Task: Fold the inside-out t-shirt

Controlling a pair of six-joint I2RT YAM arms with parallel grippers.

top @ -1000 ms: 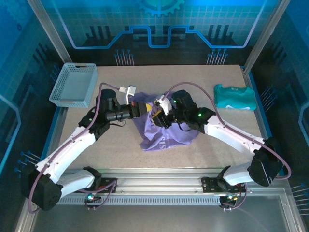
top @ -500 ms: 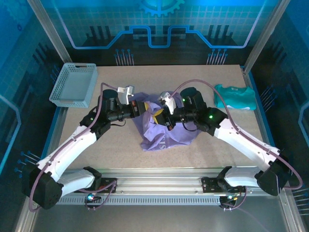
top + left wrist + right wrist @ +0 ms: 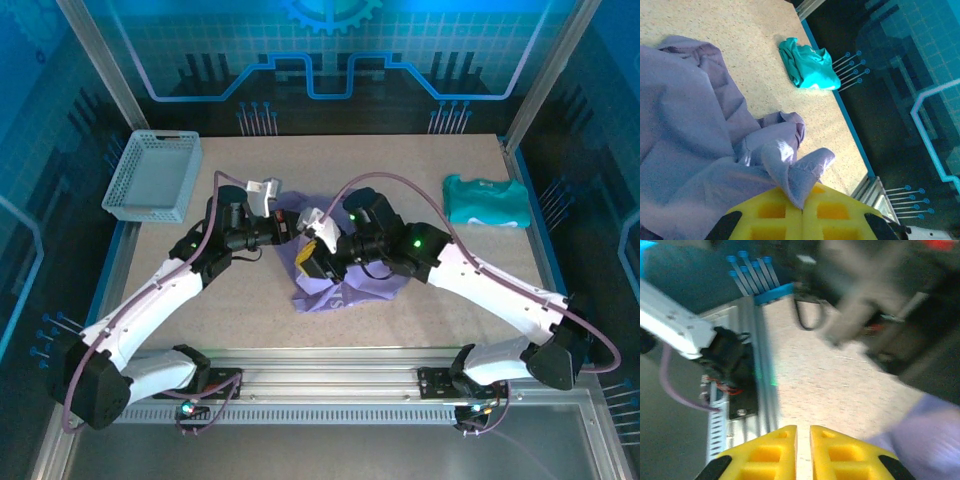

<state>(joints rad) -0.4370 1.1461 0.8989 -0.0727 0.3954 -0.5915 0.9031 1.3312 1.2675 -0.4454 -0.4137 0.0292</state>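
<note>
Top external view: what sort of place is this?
Probably a lab robot cell, not a home: aluminium frame posts, blue printed backdrop panels, and a metal mounting rail along the near edge of the table.

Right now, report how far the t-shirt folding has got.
Done: nothing; the t-shirt lies crumpled, no fold visible. In hand: the left gripper pinches a bunch of cloth; the right gripper is slightly parted, empty. Left: spreading flat, every fold.
</note>
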